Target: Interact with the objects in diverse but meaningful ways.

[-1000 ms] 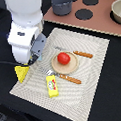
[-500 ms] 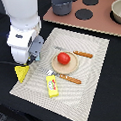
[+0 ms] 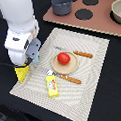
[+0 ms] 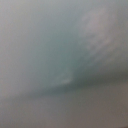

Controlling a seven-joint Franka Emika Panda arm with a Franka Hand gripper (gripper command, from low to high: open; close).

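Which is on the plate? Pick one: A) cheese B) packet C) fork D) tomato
D: the tomato sits on the plate; the cheese and packet lie on the mat off it.

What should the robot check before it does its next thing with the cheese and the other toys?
1. Cheese wedge found: ok, it lies at the placemat's edge, right under the arm.
2. Gripper open or shut: cannot tell, the arm's body hides it in the exterior view.
3. Wrist view usable: not ok, it shows only a grey blur.
4. Tomato steady: ok, it sits on the plate.
5. Yellow packet out of the way: ok, it lies flat, apart from the cheese.
6. Fork and knife: ok, beside the plate.
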